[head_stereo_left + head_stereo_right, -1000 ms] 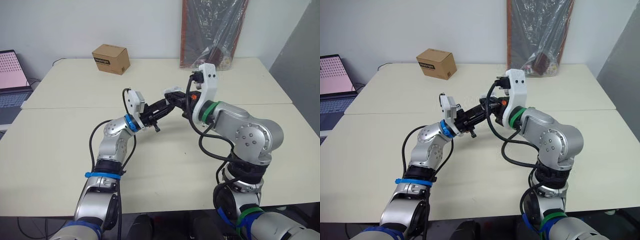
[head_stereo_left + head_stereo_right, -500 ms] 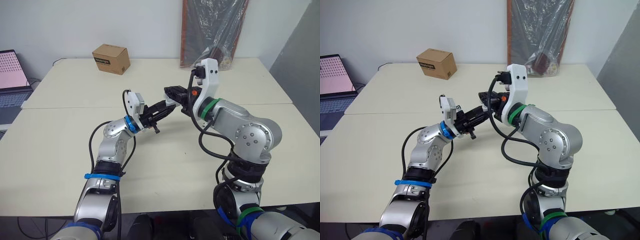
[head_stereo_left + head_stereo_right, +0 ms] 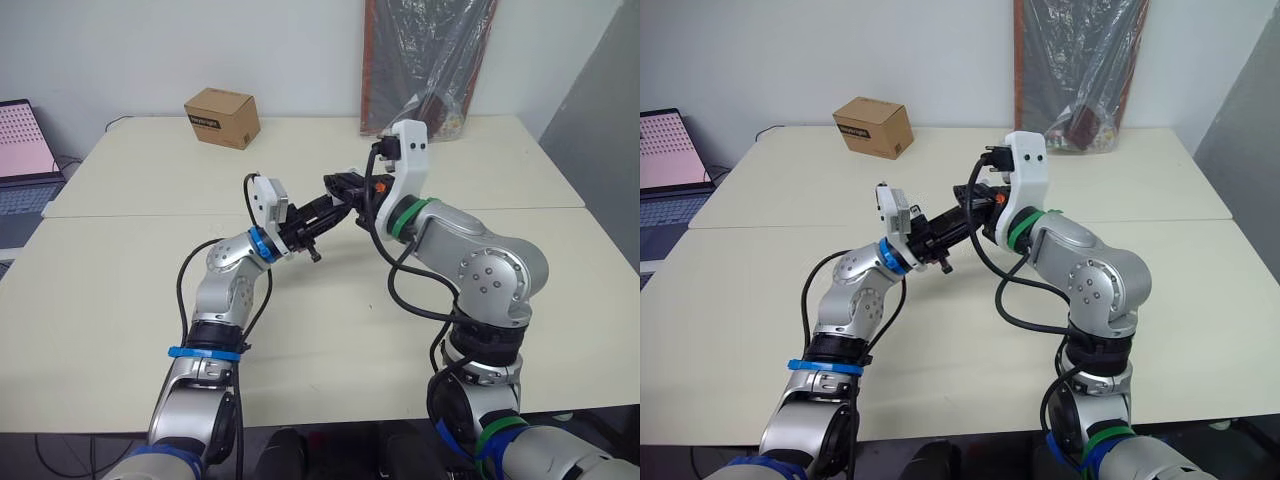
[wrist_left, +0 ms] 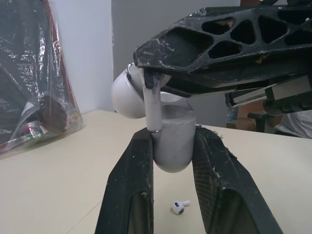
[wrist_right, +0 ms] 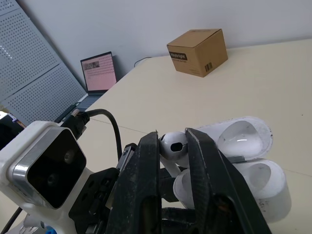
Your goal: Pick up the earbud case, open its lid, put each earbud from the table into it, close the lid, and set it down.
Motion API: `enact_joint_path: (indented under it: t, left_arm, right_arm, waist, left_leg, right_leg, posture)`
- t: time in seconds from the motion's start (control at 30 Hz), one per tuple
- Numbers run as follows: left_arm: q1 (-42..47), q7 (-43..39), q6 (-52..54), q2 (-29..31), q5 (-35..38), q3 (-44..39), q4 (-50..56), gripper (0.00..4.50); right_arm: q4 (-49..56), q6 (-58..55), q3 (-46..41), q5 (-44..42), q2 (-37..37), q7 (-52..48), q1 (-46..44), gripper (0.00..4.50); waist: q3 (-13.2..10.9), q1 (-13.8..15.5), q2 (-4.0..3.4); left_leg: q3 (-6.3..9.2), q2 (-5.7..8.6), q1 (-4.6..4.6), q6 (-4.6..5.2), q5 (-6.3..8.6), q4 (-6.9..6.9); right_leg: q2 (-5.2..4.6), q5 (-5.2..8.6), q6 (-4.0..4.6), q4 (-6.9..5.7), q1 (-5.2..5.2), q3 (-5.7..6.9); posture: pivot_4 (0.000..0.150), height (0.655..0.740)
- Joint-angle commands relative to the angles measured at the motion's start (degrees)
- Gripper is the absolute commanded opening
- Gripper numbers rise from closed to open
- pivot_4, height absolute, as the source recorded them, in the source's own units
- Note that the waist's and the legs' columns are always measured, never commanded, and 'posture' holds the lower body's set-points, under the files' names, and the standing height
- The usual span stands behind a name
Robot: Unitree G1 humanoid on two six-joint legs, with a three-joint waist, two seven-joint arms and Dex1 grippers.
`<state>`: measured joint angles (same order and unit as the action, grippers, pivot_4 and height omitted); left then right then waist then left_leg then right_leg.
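My left gripper (image 3: 330,208) is shut on the white earbud case (image 4: 171,141), holding it above the middle of the table with its lid (image 5: 241,134) swung open. My right gripper (image 3: 342,186) meets it from above, shut on a white earbud (image 5: 173,142). The earbud's stem (image 4: 152,105) points down into the case's open top. A second earbud (image 4: 179,206) lies on the table below the case.
A cardboard box (image 3: 222,117) stands at the back left of the cream table (image 3: 110,300). A laptop (image 3: 25,150) sits off the table's left edge. A dark plastic-wrapped panel (image 3: 425,60) leans on the wall at the back right.
My right gripper, which had lifted slightly away half a second ago, has come back left and down onto the case with the earbud. The left arm has barely moved.
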<state>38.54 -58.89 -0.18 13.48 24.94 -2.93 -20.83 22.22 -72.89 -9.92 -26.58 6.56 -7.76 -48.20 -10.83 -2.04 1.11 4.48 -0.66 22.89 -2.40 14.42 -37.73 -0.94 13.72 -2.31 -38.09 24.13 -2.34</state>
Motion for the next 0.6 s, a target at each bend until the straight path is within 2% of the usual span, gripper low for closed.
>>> enact_joint_path:
  t: [0.03,0.6]
  left_arm:
    - [0.3,-0.3,-0.7,0.6,0.8,-0.9,1.9,0.72]
    - [-0.4,-0.1,-0.6,1.5,1.3,-1.9,1.8,0.72]
  right_arm:
    - [1.9,1.2,-0.6,-1.7,-0.3,0.4,-0.2,0.41]
    - [2.2,1.1,-1.0,-5.5,-2.7,1.1,0.1,0.41]
  waist:
    - [0.0,0.0,0.0]
    - [0.0,0.0,0.0]
  left_leg:
    - [0.0,0.0,0.0,0.0,0.0,0.0]
    - [0.0,-0.01,0.01,0.0,0.0,0.01]
  right_leg:
    - [0.0,0.0,0.0,0.0,0.0,0.0]
    - [0.01,0.0,0.0,0.02,0.0,0.0]
  posture:
    - [0.15,0.74]
    - [0.15,0.74]
